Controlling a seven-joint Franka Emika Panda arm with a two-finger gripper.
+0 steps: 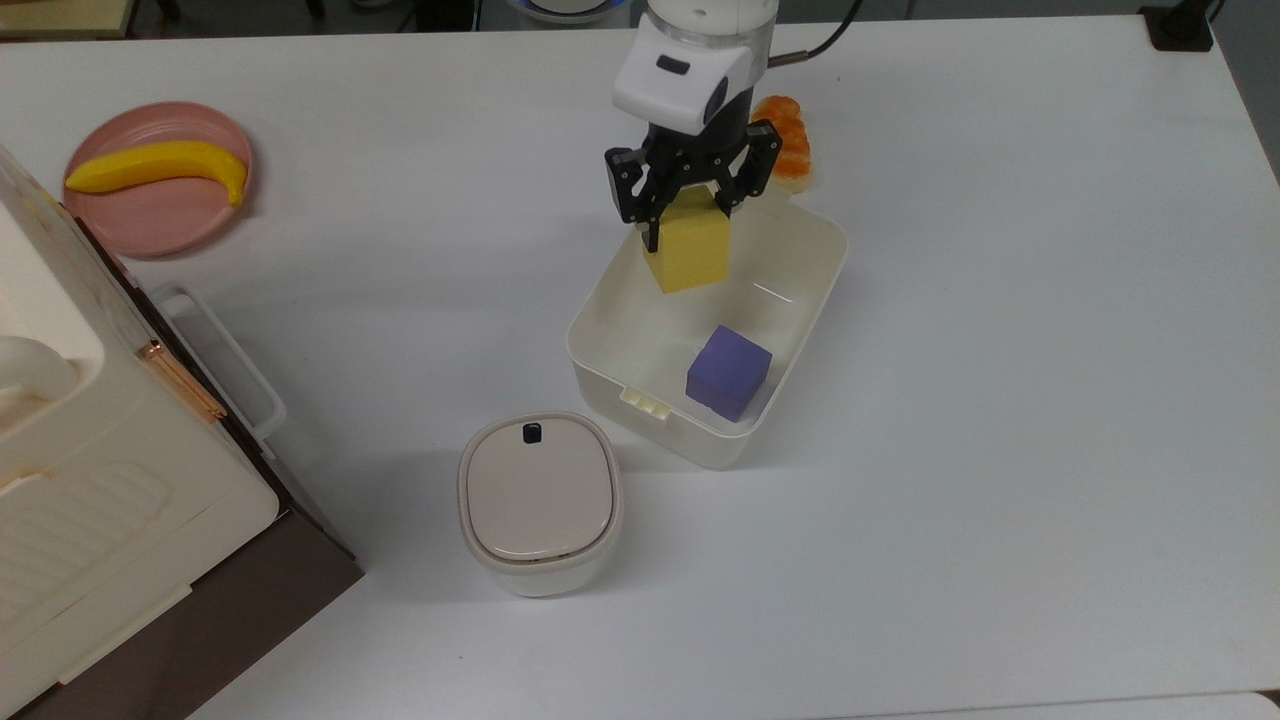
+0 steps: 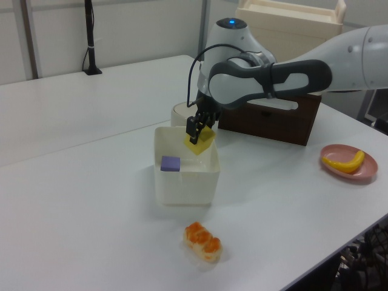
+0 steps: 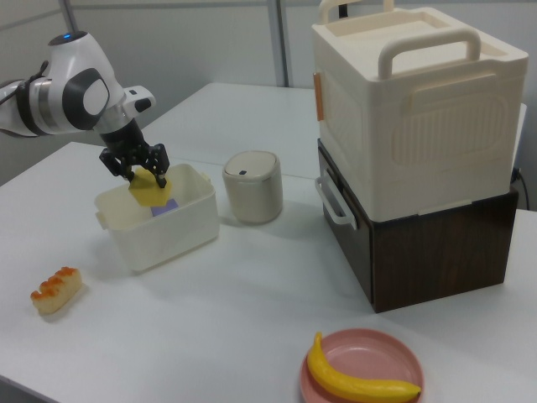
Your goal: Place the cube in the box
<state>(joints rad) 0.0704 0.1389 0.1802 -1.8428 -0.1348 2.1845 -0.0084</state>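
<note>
Two cubes are showing near the centre of the top view: the yellow cube [image 1: 688, 250] is hanging in the gripper [image 1: 690, 205], whose black fingers are clenching its upper part, and the purple cube [image 1: 729, 372] is lying on the floor of the box [image 1: 812, 292]. The yellow cube is hovering over the box's upper end in the top view, inside the rim's outline and clear of the purple one (its underside is not touching the floor, as the left view is showing it [image 2: 199, 141] level with the rim).

In the left view the gripper [image 2: 196, 125] is reaching down from the arm at mid-frame, over the box [image 2: 182, 182]. In the right view the gripper [image 3: 138, 166] is sitting at the left of the frame, above the box [image 3: 172, 227].

A piece of salmon sushi [image 1: 797, 150] is lying just beyond the box's upper edge in the top view. A lidded white canister [image 1: 539, 500] is standing just below the box, and a banana [image 1: 160, 165] is resting on a pink plate [image 1: 150, 225] at upper left.
</note>
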